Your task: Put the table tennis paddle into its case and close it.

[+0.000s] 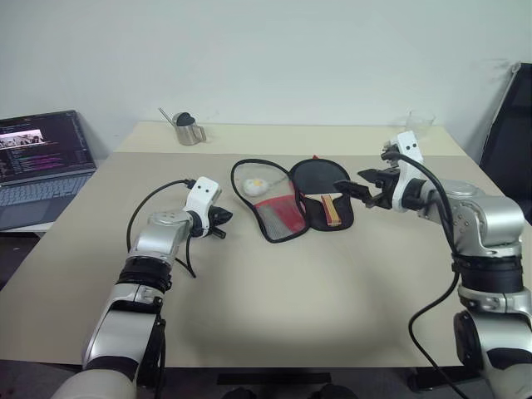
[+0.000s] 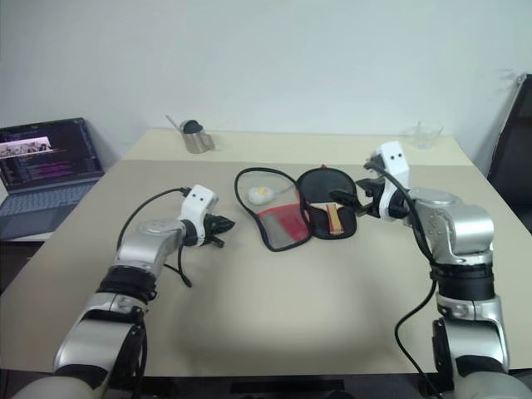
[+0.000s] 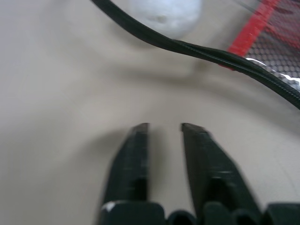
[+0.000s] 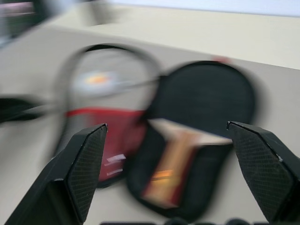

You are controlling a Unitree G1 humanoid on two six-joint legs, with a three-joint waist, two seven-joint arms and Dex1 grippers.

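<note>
Paddle (image 1: 327,196) already resting in the open half of the case (image 1: 287,206) at mid desk (image 1: 332,283), handle toward the robot; loose flap and zip edge flung out beside a small ball (image 1: 254,184). Insertion apparently done, closing not yet started. Left claw (image 1: 223,221) slightly open, empty, low near the case's edge. Right claw (image 1: 352,188) spread wide, empty, hovering just beside the paddle. Next move, probably: catching the loose flap, folding it over the paddle, steadying the case, then finding the zip.
</note>
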